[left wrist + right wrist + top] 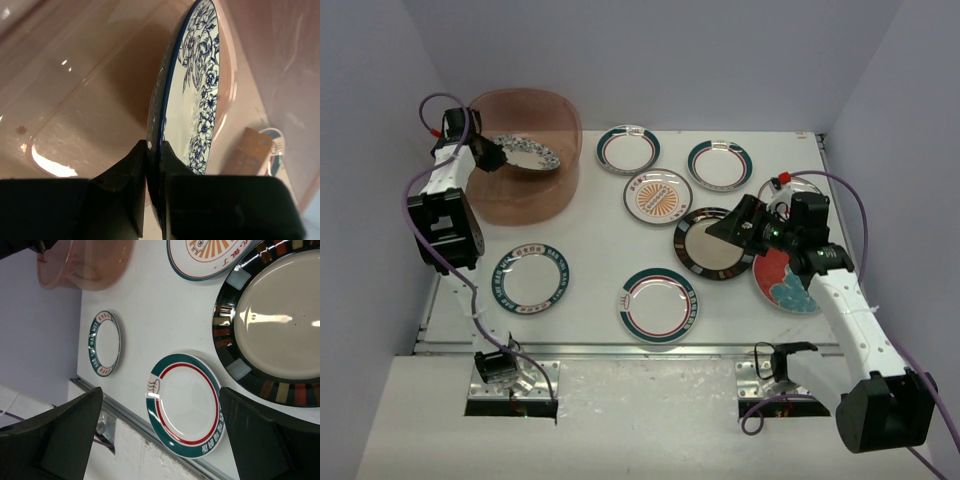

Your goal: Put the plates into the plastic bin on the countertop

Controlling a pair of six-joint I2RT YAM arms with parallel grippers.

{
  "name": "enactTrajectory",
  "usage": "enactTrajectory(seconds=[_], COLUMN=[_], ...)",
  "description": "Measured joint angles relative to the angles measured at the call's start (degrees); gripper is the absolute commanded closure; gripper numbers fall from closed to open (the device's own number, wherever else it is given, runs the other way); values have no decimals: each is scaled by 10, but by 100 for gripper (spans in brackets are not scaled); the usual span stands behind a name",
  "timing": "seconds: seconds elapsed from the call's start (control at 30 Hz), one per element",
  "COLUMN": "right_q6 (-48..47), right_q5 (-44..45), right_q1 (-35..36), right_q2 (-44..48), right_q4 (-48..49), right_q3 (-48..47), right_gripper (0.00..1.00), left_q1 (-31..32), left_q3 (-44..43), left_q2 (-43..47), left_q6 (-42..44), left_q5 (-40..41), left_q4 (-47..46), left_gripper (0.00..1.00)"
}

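The desk (590,250) carries the bin (520,205) at its far left corner. Eight plates lie flat in the open on the desk, right of and in front of the bin.

Plates, by position:
- Black-gold plate (705,250): centre right, just beside the orange plate (658,196).
- Teal-red plate (790,285): partly under the right arm.
- Green-red plates: one at the front centre (658,303), two along the far edge.
- Blue plate (525,153): inside the bin, above its floor.

Left gripper (154,147): reaches over the bin's left wall. Its fingers are pressed together on the rim of the blue plate (192,100), one on each face.

Right gripper (160,390): positioned over the black-gold plate. Its fingers (70,425) are spread wide, with nothing between them.
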State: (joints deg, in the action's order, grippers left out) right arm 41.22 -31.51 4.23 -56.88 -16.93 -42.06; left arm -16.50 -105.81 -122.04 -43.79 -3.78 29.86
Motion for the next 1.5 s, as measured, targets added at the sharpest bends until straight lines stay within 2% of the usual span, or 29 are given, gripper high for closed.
enactTrajectory(seconds=[0.07,0.1,0.27,0.33,0.53,0.7,0.87,0.93,1.03,1.13,1.2,1.27,1.37,1.5], right_q6=[-10,-14,-32,-36,-51,-69,-84,-84,-79,-73,-72,-72,-71,-70], right_q5=[9,13,22,28,58,95,130,146,174,201,209,210,205,191], right_q1=[0,0,0,0,0,0,0,0,0,0,0,0,0,0], right_q2=[2,1,-15,-23,-37,-55,-47,-28,16,69,103,132,162,191], right_q4=[-10,-15,-36,-43,-68,-116,-151,-159,-172,-183,-187,-197,-211,-229], right_q3=[0,0,0,0,-6,-43,-83,-87,-88,-90,-92,-97,-104,-105], right_gripper=[1,1,1,1,1,1,1,1,1,1,1,1,1,1], left_q1=[6,9,23,27,54,83,94,102,148,250,342,414,469,488], left_q3=[-14,-18,-67,-94,-160,-161,-153,-117,-27,55,171,268,353,374], left_q2=[-26,-33,-56,-65,-67,-40,-13,25,144,274,383,450,466,359], left_q6=[0,-2,-5,1,34,51,66,79,104,118,114,106,92,77], left_q5=[3,3,5,9,69,115,126,128,138,121,60,-3,-55,-110], left_q4=[7,7,15,22,72,104,140,137,114,50,-57,-127,-203,-266], left_gripper=[67,57,20,0,0,0,0,0,0,0,0,0,0,0])
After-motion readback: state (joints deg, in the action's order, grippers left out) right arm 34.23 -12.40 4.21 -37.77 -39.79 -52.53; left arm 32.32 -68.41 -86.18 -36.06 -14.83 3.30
